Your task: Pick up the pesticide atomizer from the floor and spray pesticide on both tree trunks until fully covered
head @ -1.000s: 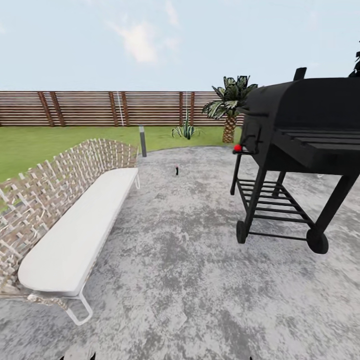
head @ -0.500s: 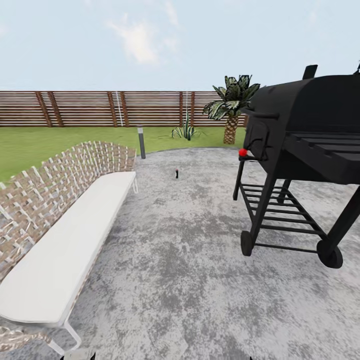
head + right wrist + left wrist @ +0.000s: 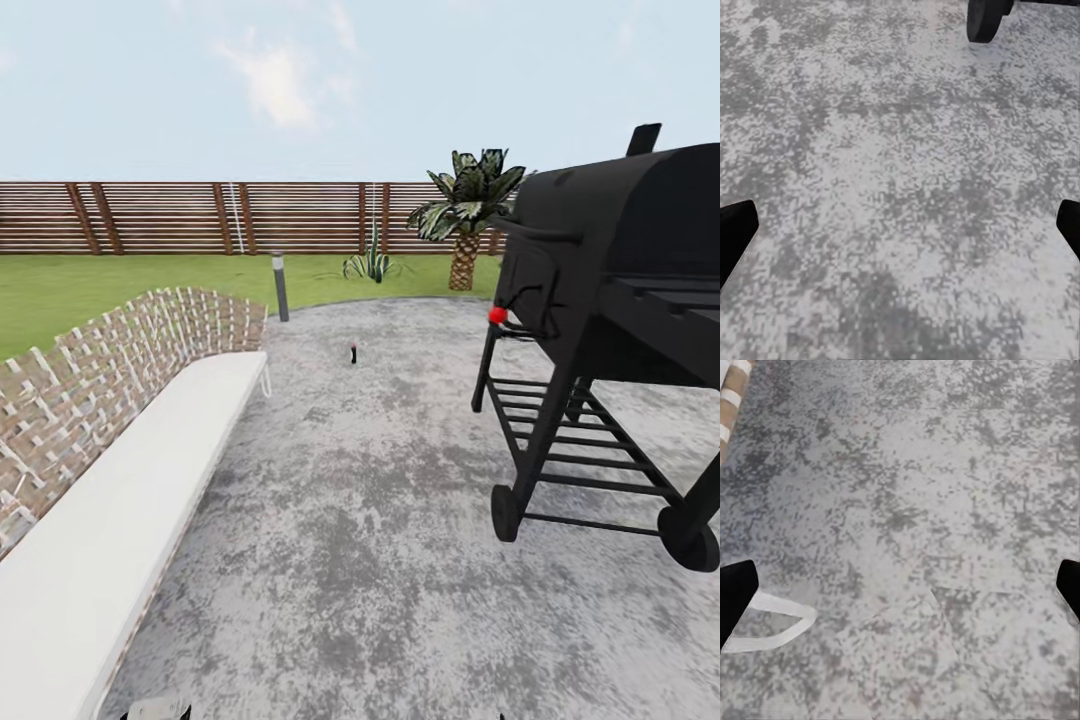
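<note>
The pesticide atomizer (image 3: 353, 351) is a tiny dark upright thing standing far ahead on the mottled grey floor (image 3: 380, 520), between the bench and the grill. Only one tree and its trunk are in view. The garden's lawn (image 3: 90, 290) and slatted fence (image 3: 200, 216) lie beyond the paving's curved edge. My left gripper (image 3: 900, 589) hangs open over bare paving, its black fingertips (image 3: 735, 592) at the frame's two sides. My right gripper (image 3: 900, 225) is open too, with nothing between its fingertips (image 3: 733, 229).
A wicker bench (image 3: 110, 430) with a white seat runs along the left. A black wheeled grill (image 3: 610, 330) stands at the right, its wheel (image 3: 986, 19) near my right gripper. A dark lamp post (image 3: 280, 286), an agave (image 3: 372, 264) and a short palm (image 3: 465, 215) edge the paving.
The whole head view has shifted: the camera has moved forward, so bench and grill look nearer and slide outward. The atomizer stays where it stood.
</note>
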`<state>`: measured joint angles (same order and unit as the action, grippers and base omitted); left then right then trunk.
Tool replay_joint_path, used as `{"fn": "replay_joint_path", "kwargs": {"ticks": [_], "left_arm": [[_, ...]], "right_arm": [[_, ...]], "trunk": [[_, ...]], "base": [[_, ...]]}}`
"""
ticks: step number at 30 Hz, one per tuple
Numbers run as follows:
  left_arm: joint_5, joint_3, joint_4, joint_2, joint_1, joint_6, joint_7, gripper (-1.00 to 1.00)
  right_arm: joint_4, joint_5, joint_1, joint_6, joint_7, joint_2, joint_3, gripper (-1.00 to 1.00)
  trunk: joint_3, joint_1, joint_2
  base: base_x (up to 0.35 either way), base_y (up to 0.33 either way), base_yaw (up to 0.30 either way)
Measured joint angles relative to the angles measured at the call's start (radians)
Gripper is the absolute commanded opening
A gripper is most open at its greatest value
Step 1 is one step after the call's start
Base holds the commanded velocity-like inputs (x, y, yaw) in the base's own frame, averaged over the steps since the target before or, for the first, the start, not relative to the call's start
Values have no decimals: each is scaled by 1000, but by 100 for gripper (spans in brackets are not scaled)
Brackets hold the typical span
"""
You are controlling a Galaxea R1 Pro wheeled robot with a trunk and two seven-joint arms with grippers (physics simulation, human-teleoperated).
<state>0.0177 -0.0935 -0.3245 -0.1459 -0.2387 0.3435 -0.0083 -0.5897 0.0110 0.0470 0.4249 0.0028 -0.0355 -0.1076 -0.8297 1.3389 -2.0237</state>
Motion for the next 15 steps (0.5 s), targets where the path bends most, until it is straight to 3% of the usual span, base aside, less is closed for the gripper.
{"fn": "replay_joint_path", "kwargs": {"ticks": [6,15], "left_arm": [[0,0,0,0,0,1,0,100],[0,1,0,0,0,2,0,100]], "right_arm": [[0,0,0,0,0,0,0,100],[2,0,0,0,0,0,-1,100]], "trunk": [[0,0,0],[0,0,0]], "base": [[340,17,0],[338,113,0]]}}
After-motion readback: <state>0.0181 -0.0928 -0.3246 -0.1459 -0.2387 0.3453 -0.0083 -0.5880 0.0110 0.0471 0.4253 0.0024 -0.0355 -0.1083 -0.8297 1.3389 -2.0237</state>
